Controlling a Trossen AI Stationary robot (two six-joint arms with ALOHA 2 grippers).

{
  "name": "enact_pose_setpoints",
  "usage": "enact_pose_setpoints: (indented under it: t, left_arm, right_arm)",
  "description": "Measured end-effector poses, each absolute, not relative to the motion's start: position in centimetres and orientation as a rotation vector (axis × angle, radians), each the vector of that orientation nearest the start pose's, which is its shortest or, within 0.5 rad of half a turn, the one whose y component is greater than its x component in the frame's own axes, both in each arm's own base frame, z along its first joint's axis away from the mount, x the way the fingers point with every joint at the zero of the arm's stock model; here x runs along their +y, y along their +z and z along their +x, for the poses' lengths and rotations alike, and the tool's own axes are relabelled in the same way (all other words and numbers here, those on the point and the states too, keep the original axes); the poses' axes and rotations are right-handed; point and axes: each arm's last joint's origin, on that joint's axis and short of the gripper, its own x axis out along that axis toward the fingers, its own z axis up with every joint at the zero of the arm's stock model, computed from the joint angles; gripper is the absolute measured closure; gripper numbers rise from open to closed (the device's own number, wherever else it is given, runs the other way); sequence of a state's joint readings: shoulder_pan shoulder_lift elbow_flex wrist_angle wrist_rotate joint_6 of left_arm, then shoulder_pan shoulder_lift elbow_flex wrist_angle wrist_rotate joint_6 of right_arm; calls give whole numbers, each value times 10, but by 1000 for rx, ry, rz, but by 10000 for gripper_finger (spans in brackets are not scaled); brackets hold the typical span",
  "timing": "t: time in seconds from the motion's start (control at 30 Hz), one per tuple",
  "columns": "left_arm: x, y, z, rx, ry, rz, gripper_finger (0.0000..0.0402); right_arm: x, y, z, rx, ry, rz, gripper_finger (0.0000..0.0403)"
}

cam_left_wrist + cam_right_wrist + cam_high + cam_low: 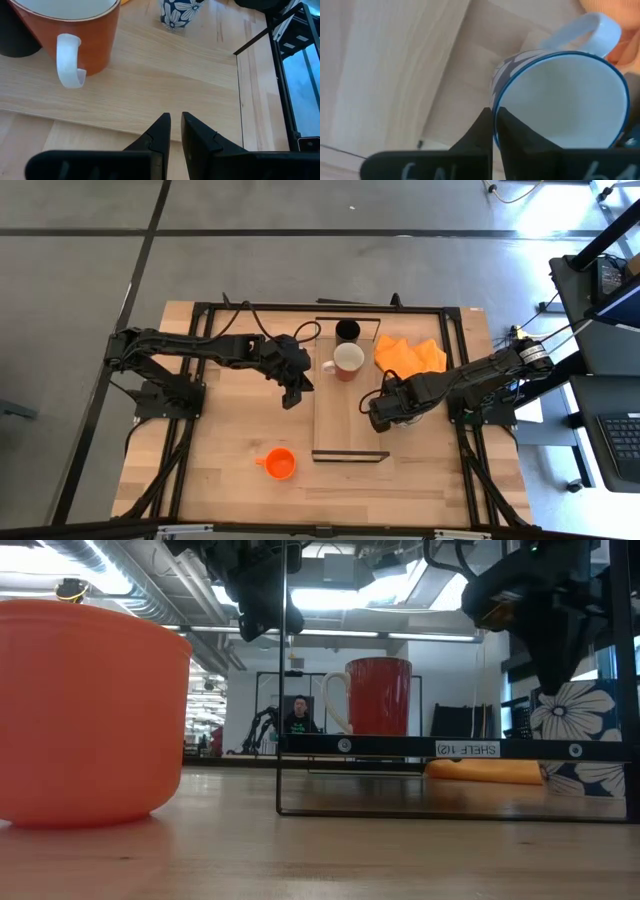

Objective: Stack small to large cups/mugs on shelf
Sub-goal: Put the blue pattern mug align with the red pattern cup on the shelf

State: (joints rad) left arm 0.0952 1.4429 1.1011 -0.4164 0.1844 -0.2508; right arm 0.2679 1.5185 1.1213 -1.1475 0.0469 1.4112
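Note:
The shelf (335,425) is a long light-wood board in a black frame, standing raised on the table. A black tumbler (347,330) and a red-brown mug (348,361) with a white inside and handle stand at its far end. The orange cup (280,464) sits on the table left of the shelf's near end. My right gripper (494,112) is at the shelf's right edge, shut on a white mug with blue flowers (580,745). My left gripper (175,117) hovers shut, holding nothing, just left of the shelf, near the red-brown mug. My right gripper pinches the flowered mug's blue rim (495,97) on the side opposite its handle (592,27). One finger (512,132) is inside and one outside. The fingers come from above, pointing down. The mug is upright with its base about at table level; whether it rests there I cannot tell.
An orange cloth (410,355) lies on the table right of the shelf's far half, close behind the flowered mug. A black frame (205,315) runs around the tabletop. Bare wood shows on the shelf's near half (350,440) and around the orange cup. A person shows far off in the room.

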Motion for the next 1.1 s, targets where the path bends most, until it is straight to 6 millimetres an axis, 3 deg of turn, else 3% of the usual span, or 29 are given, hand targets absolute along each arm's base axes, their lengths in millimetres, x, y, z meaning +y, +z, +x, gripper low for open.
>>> enact_pose_setpoints:
  t: [0.2, 0.53, 0.87, 1.1]
  left_arm:
    - [24, 273, 306, 762, 10, -345, 363]
    - [24, 273, 306, 762, 10, -345, 363]
    - [25, 273, 306, 759, 38, -340, 363]
    - [25, 273, 306, 759, 47, -364, 363]
  right_arm:
    - [76, 231, 246, 1399, -740, 717, 381]
    - [108, 231, 231, 1490, -501, 451, 381]
    - [123, 230, 213, 1596, -400, 251, 378]
    - [127, 230, 209, 1605, -407, 247, 378]
